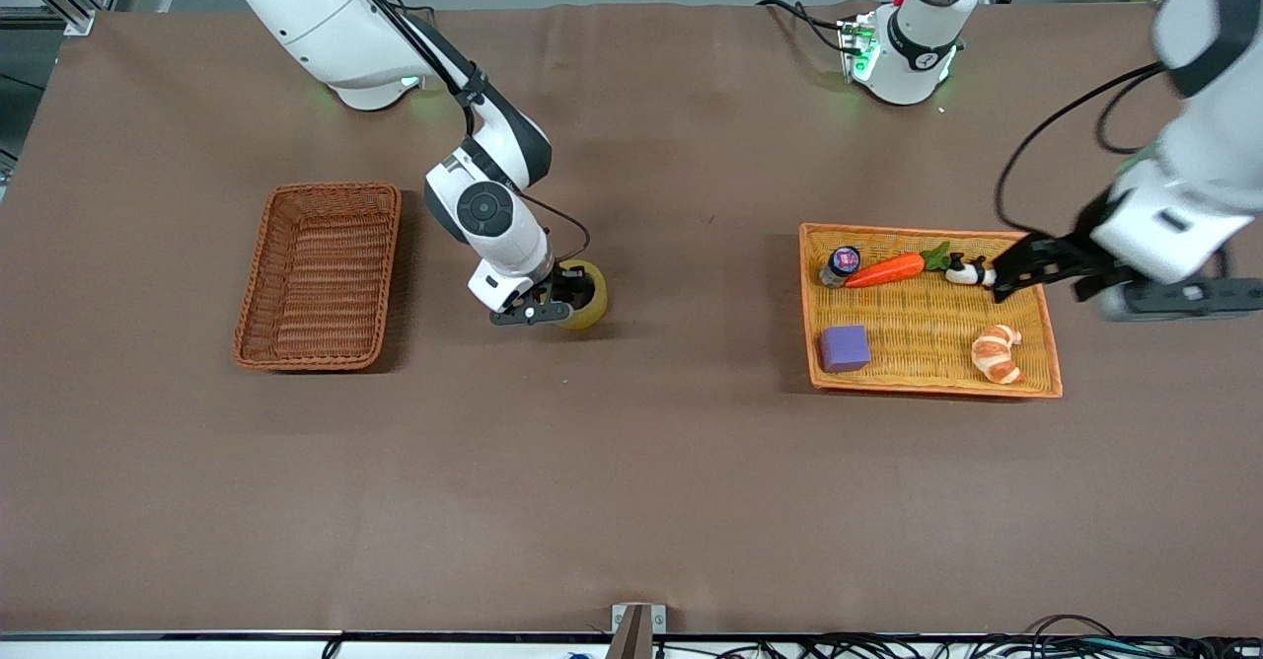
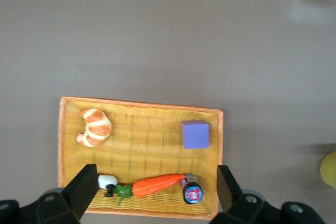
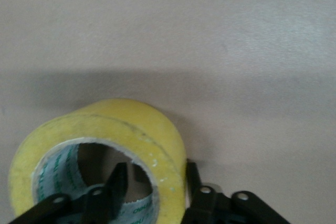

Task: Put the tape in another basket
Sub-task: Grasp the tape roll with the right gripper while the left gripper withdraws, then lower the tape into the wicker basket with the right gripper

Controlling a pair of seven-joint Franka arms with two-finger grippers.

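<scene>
The tape (image 1: 589, 296) is a yellowish roll standing on the brown table between the two baskets, hole upward. It takes up the lower left of the right wrist view (image 3: 131, 129). My right gripper (image 1: 555, 302) is down at it, with one finger (image 3: 116, 184) inside the ring and the other outside against the wall, closing on the wall. The reddish-brown wicker basket (image 1: 318, 274) stands empty toward the right arm's end. My left gripper (image 1: 1016, 269) hangs open and empty over the yellow tray's edge (image 2: 156, 182). A sliver of the tape shows in the left wrist view (image 2: 329, 169).
The yellow tray with an orange rim (image 1: 1048, 343) lies toward the left arm's end. It holds a croissant toy (image 1: 997, 353), a purple cube (image 1: 845, 347), a carrot toy (image 1: 885, 269), a small jar (image 1: 841, 263) and a small black-and-white toy (image 1: 972, 271).
</scene>
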